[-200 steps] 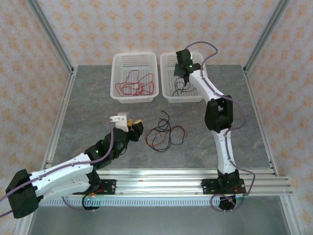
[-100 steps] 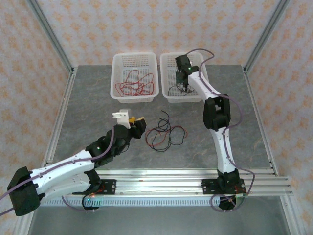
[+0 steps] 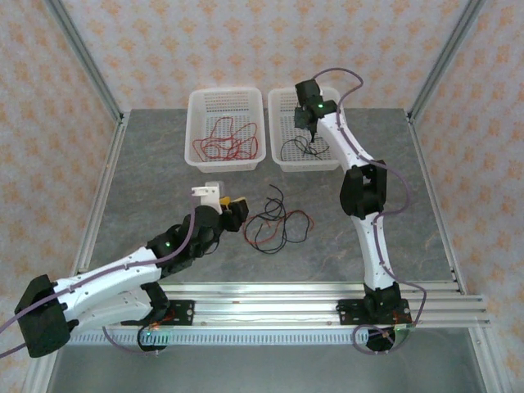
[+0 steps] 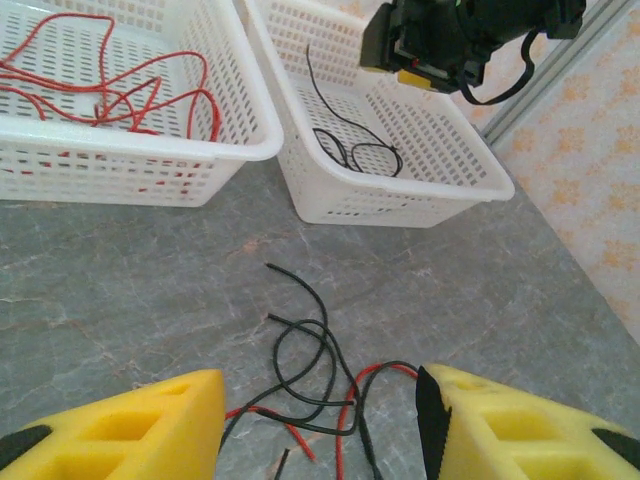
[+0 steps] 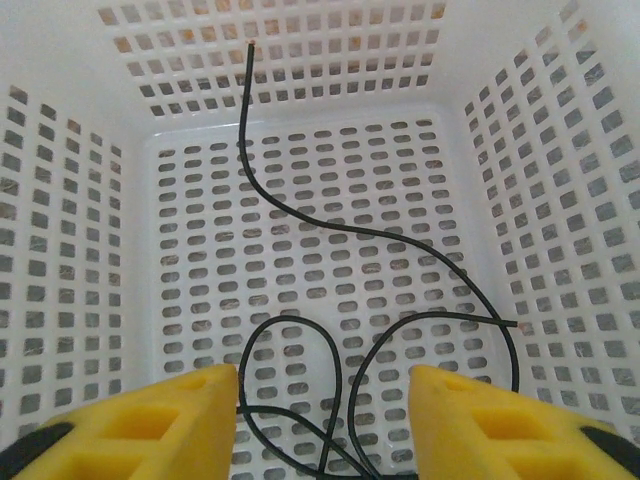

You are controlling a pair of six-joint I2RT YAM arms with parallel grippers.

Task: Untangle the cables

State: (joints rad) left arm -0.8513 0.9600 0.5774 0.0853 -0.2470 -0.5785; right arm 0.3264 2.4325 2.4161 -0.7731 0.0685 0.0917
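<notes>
A tangle of red and black cables lies on the grey table in front of the baskets. In the left wrist view this tangle sits between and just beyond my yellow fingers. My left gripper is open at the tangle's left edge and grips nothing. My right gripper hangs open inside the right basket. A loose black cable lies curled on the basket floor below it, free of the fingers.
The left white basket holds several red cables. Both baskets stand side by side at the back of the table. Metal frame posts rise at the table's corners, and a rail runs along the near edge.
My right gripper has opened, and the black cable it held now lies in the right basket. The left gripper has crept slightly closer to the tangle.
</notes>
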